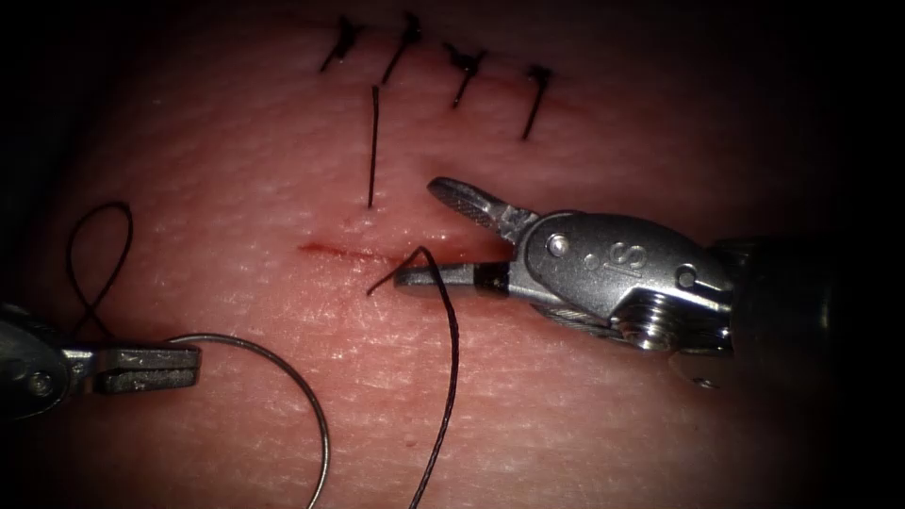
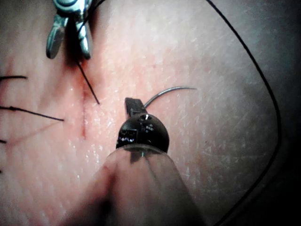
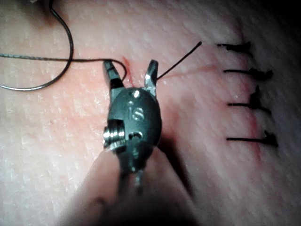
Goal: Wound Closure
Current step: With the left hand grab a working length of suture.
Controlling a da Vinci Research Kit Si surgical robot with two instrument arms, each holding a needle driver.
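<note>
My left tool point(image 1: 156, 366) clamps the needle point(image 1: 283, 372) at its end above pink tissue point(image 1: 584, 424); my right tool point(image 1: 434, 231), stamped "iS", gapes empty beside the thread point(image 1: 451, 358).

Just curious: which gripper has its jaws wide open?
The right gripper, over the cut; its jaws are spread apart, while the left gripper is shut on the needle.

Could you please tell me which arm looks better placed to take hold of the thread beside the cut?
Probably the right. The right tool is open at the cut, its lower jaw touching the thread. The left tool is shut on the needle, away to the left.
</note>
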